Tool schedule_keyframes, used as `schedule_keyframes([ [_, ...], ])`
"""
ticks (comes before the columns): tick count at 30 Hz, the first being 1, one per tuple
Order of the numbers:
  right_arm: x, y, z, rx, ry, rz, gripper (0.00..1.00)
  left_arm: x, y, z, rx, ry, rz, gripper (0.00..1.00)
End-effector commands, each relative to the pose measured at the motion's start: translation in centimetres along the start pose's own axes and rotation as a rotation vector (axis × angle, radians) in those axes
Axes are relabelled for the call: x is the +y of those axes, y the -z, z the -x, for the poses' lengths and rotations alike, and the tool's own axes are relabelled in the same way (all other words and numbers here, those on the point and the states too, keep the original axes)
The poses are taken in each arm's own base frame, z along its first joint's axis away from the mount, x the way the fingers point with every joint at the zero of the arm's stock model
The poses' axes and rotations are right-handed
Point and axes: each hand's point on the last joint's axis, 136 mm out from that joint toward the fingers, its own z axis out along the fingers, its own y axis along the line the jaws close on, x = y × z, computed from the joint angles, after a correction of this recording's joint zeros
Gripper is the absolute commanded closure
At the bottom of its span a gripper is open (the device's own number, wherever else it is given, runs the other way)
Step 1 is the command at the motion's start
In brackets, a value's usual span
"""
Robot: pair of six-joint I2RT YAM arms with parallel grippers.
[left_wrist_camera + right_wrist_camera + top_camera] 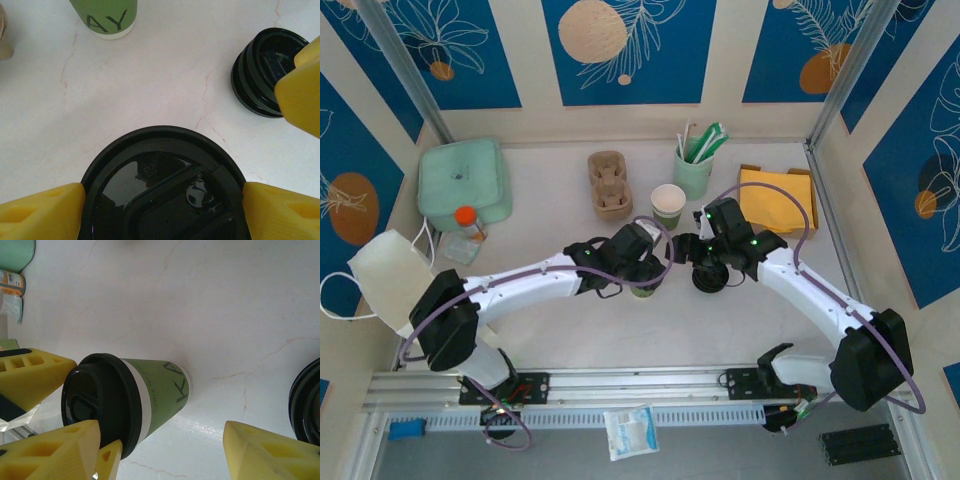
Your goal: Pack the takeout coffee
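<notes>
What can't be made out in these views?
Takeout coffee: top view, left claw covers most; left wrist view, bottom edge cuts its lid, so contact is unclear.
Black lid stack: right wrist view, right edge cuts it; top view, right claw overlaps it.
Second cup: left wrist view, top edge cuts it.

Read the top view as a clock face, far wall at 12. The takeout coffee [155, 397] stands upright near the middle of the table [620, 340], with a stack of lids [709, 279] just beside it at 3 o'clock. From the coffee, an open cup [668, 205] stands at 12 to 1, the cup carrier [610, 185] behind at 11, and the cup of straws [693, 170] farther back at 1. A lidded tub [465, 180] fills the table's 10 o'clock corner (a small bottle [468, 222] sits at its 6), and a flat paper pile [777, 200] lies at 2.
</notes>
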Motion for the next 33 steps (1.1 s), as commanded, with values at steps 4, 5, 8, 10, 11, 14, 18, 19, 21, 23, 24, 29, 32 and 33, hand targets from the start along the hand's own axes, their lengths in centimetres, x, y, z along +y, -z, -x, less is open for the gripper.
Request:
schedule_keyframes([
  [4,0.5,0.5,0.3,-0.005,0.022,-0.001,0.33,-1.3,1.0,1.2,-0.012,-0.032,-0.044,0.14],
  [5,0.6,0.6,0.3,-0.004,0.024,-0.001,0.33,-1.4,1.1,1.3,-0.015,-0.033,-0.051,0.14],
  [8,0.8,0.8,0.5,-0.009,0.027,0.002,0.33,-1.7,1.6,1.8,-0.028,-0.030,-0.069,0.12],
  [10,0.8,1.0,0.6,-0.012,0.028,0.000,0.33,-2.0,1.9,2.0,-0.034,-0.034,-0.084,0.11],
  [11,0.7,1.2,0.7,-0.014,0.026,-0.002,0.33,-2.0,2.1,2.1,-0.037,-0.035,-0.088,0.11],
  [14,0.5,1.6,0.9,-0.023,0.021,-0.007,0.33,-2.3,3.0,2.7,-0.054,-0.033,-0.103,0.11],
  [18,0.4,2.3,0.9,-0.026,0.010,-0.009,0.33,-2.1,5.0,3.8,-0.107,-0.030,-0.109,0.09],
  [19,0.3,2.4,0.9,-0.022,0.011,-0.010,0.33,-2.0,5.4,4.0,-0.121,-0.029,-0.106,0.08],
  [21,0.4,2.5,0.6,-0.009,0.013,-0.009,0.33,-1.5,6.1,4.1,-0.137,-0.026,-0.096,0.07],
  [23,0.3,2.5,0.2,0.010,0.013,-0.012,0.33,-0.8,6.6,4.0,-0.146,-0.019,-0.076,0.06],
  [24,0.4,2.5,0.0,0.020,0.014,-0.014,0.33,-0.4,6.7,3.8,-0.146,-0.017,-0.064,0.05],
  [29,0.5,2.1,-1.3,0.072,0.033,-0.032,0.33,2.2,6.6,2.4,-0.122,0.042,-0.015,0.04],
  [32,0.6,1.6,-1.7,0.096,0.041,-0.040,0.33,3.7,6.1,1.7,-0.103,0.106,-0.013,0.04],
  [33,0.8,1.4,-1.9,0.104,0.045,-0.040,0.33,4.2,5.9,1.4,-0.096,0.124,-0.015,0.04],
])
